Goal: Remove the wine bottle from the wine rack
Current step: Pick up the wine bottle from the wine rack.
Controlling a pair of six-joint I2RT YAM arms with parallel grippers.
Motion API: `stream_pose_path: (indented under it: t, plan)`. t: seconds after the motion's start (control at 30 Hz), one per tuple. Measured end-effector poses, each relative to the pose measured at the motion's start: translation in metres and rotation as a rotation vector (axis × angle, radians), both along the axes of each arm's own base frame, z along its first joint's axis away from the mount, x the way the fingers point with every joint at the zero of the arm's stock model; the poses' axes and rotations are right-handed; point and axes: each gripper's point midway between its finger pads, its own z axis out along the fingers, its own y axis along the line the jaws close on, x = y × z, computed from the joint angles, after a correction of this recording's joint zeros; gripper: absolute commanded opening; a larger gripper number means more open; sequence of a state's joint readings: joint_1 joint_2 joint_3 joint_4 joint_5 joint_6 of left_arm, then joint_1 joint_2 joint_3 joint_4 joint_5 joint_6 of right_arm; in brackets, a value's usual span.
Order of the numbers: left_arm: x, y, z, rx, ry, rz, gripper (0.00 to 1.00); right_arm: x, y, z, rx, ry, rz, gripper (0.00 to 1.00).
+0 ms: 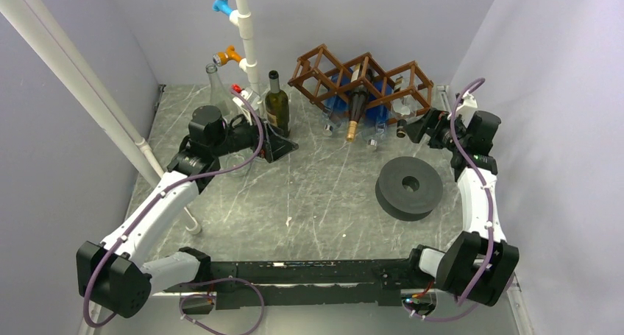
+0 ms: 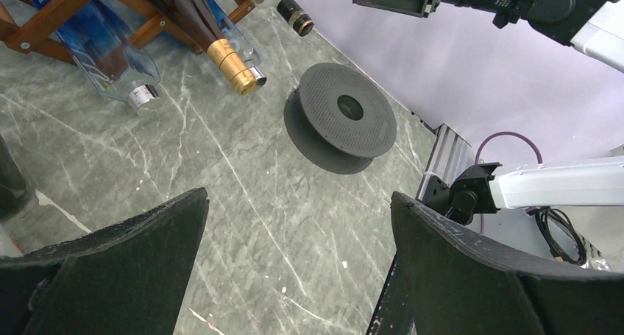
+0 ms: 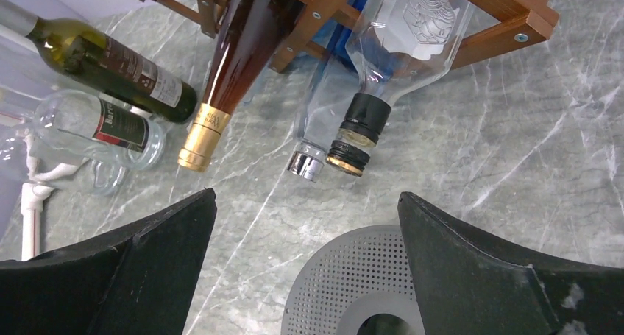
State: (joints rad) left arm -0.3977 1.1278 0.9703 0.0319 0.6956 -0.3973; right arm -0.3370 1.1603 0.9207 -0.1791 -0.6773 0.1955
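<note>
The gold-capped wine bottle (image 3: pixel 239 48) lies in the wine rack (image 3: pixel 508 37), ungripped; left gripper (image 2: pixel 298 195) and right gripper (image 3: pixel 305 195) both stand open, empty.

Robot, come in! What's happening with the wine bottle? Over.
Left gripper open, empty. Right gripper open, empty, facing the wine rack. Gold-capped wine bottle in rack, neck poking out. Black disc on table near right gripper.

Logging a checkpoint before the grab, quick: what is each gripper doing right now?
Left gripper: open, holding nothing.
Right gripper: open, holding nothing.
</note>
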Motion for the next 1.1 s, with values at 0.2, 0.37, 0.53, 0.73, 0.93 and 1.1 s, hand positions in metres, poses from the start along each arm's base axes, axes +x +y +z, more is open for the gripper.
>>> stream_pose_path:
  t: [0.2, 0.37, 0.53, 0.73, 0.93, 1.1]
  plan:
    - [0.0, 0.0, -0.002, 0.004, 0.008, 0.0, 1.0, 0.006, 0.002, -0.002, 0.008, -0.009, 0.028, 0.96]
    - [0.0, 0.0, -0.002, 0.005, 0.007, -0.002, 0.99, 0.005, 0.009, -0.003, 0.007, -0.032, 0.086, 0.98]
    - [-0.002, -0.001, -0.002, 0.004, 0.007, -0.012, 1.0, 0.002, 0.015, -0.01, -0.004, -0.042, 0.139, 0.99]
    - [-0.002, -0.002, -0.003, 0.002, 0.013, -0.02, 0.99, -0.001, 0.016, -0.016, -0.013, -0.041, 0.157, 1.0]
    - [-0.002, -0.004, -0.009, 0.004, 0.04, -0.033, 0.99, -0.001, 0.014, -0.016, -0.02, -0.046, 0.158, 1.0]
    - [-0.002, -0.005, -0.011, 0.002, 0.053, -0.043, 0.99, 0.0, 0.013, -0.016, -0.025, -0.047, 0.157, 1.0]
